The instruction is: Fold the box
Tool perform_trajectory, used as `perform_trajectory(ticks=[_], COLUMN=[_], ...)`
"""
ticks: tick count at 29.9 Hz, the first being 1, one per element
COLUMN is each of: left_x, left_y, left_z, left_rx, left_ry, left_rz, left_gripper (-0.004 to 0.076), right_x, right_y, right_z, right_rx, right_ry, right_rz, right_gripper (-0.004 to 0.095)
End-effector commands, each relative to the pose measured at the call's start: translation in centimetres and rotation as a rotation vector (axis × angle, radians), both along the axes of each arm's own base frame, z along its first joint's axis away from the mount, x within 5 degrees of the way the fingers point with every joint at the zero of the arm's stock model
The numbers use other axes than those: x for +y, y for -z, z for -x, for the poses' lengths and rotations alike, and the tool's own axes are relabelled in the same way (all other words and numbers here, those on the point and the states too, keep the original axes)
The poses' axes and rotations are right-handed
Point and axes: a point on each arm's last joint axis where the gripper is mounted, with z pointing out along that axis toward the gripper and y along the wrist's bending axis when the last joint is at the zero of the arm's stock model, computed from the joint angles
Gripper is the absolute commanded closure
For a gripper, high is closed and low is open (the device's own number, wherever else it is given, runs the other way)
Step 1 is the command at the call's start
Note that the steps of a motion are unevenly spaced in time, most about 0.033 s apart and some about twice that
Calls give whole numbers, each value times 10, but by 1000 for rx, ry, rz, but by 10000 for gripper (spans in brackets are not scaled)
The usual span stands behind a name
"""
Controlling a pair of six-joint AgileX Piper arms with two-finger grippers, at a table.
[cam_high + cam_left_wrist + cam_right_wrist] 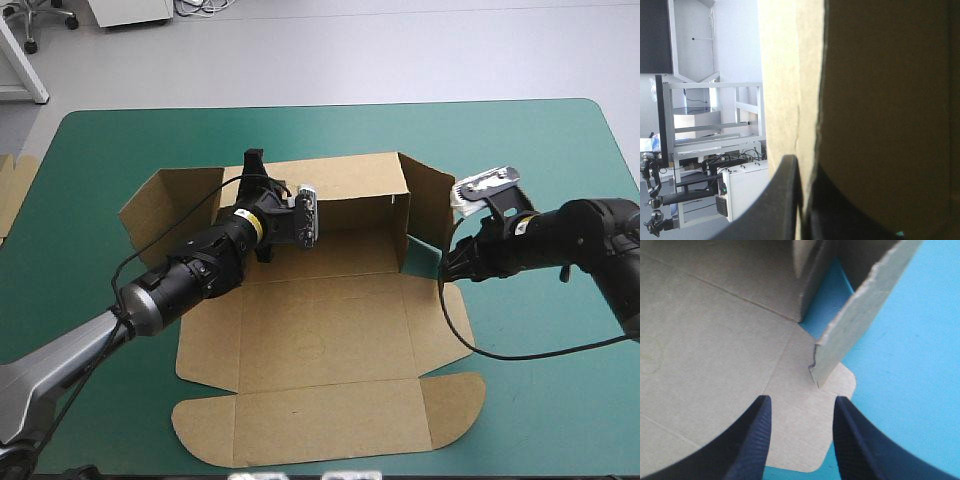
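The box [320,340]: far wall clamped in left hand [253,162], right hand [799,407] spread

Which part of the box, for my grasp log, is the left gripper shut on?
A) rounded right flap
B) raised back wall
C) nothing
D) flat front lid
B: the left gripper straddles the box's raised back wall, board pinched between its black fingers in its wrist view.

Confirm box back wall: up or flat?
Up. The back wall stands upright, the left tool shut on its edge; the front panel lies flat.
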Motion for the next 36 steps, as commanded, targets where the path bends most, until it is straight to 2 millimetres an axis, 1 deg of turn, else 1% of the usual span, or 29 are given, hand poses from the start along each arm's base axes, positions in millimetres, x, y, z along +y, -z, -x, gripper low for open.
perform_trajectory(ticks=[1, 4, 7, 10, 13, 16, 21, 25, 28, 32, 35, 36], left_x=[3, 3, 3, 3, 3, 3, 3, 3, 3, 3, 3, 3], left_y=[-5, -5, -5, -5, -5, -5, -5, -4, -4, -4, -4, -4], left_z=[2, 2, 2, 2, 2, 2, 2, 2, 2, 2, 2, 2], left_rx=[26, 26, 26, 26, 26, 26, 26, 28, 28, 28, 28, 28], left_ry=[-49, -49, -49, -49, -49, -49, -49, -52, -52, -52, -52, -53], left_rz=[50, 50, 50, 50, 50, 50, 50, 48, 48, 48, 48, 47], left_gripper=[734, 734, 734, 734, 734, 734, 734, 734, 734, 734, 734, 734], right_x=[-20, -37, -55, -66, -68, -69, -76, -79, -73, -46, -33, -32], right_y=[-21, -30, -43, -50, -47, -46, -39, -29, -23, -10, -6, -5], right_z=[0, -7, -13, -24, -45, -68, -106, -128, -142, -155, -159, -160], right_rx=[-98, -149, -218, -244, -194, -181, -156, -135, -118, -113, -134, -131], right_ry=[97, 169, 228, 250, 221, 212, 233, 243, 228, 172, 158, 156], right_rz=[-22, -64, -151, -240, -296, -325, -328, -332, -312, -244, -220, -220], right_gripper=[534, 534, 534, 534, 534, 534, 535, 535, 544, 557, 557, 557])
